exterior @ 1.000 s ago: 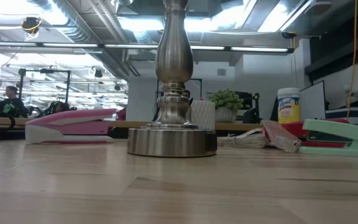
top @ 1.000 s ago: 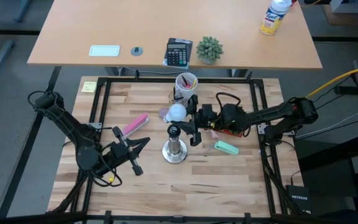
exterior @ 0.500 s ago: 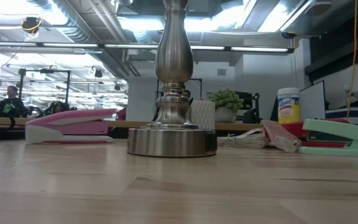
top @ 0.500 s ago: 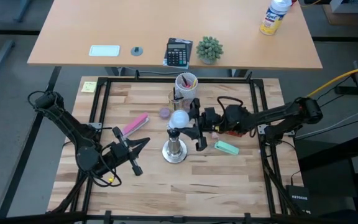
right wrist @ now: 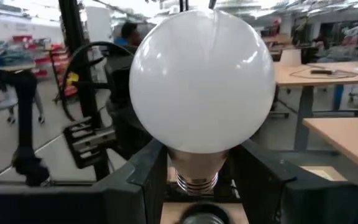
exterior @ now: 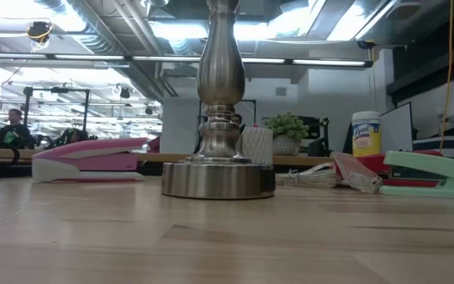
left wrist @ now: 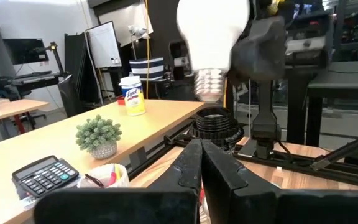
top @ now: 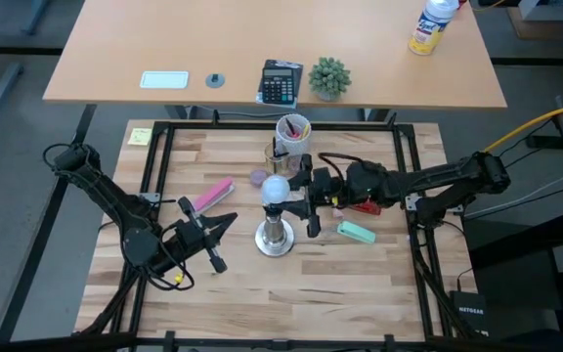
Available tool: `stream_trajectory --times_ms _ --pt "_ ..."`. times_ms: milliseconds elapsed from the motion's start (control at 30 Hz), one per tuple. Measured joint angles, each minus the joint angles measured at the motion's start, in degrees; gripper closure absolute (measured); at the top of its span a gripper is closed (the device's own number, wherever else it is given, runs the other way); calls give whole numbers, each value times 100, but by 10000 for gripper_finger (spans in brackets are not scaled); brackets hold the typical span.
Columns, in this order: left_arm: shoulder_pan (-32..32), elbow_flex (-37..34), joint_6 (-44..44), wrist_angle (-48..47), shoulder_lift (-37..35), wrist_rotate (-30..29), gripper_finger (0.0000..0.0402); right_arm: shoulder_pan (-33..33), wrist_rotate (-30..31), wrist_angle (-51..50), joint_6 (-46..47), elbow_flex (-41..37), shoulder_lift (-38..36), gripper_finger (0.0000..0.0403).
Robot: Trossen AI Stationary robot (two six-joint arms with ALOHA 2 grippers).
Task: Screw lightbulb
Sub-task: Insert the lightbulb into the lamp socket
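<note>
The white frosted lightbulb (top: 277, 189) hangs upright over the silver socket stand (top: 275, 238), which rests on its round base at the table's middle. My right gripper (top: 291, 194) holds the bulb and reaches in from the table's right. In the left wrist view the bulb's screw base (left wrist: 209, 84) points down, a small gap above the stand's black socket (left wrist: 216, 121). My left gripper (top: 225, 225) waits shut and level, left of the stand, holding nothing. My right gripper pinches the bulb's narrow neck (right wrist: 197, 158), just above the screw base, between its two fingers (right wrist: 151, 177). The fingers come in level from the table's right. The bulb sits upright with its round end up, lifted clear over the socket.
A pink stapler (top: 213, 196) lies left of the stand and a green stapler (top: 357, 232) right of it. A purple cap (top: 259, 177) and a white cup of pens (top: 293, 132) sit beyond the stand. A yellow note (top: 141, 136) is at the far left corner.
My right gripper has kept about the same height and tipped up to level, carrying the bulb toward the near edge. The bulb, tilted beyond the stand before, now stands upright over the socket.
</note>
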Motion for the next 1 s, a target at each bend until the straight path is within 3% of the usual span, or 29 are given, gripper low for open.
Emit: stream_trajectory --times_ms 167,500,1000 --pt "0 0 5 -6 0 1 400 137 142 -1119 -48 507 -4 242" --pt "0 0 -98 -10 0 2 400 304 804 -1419 -213 557 -2 242" --pt "0 0 -98 -9 0 2 400 295 857 -1576 -200 557 0 242"
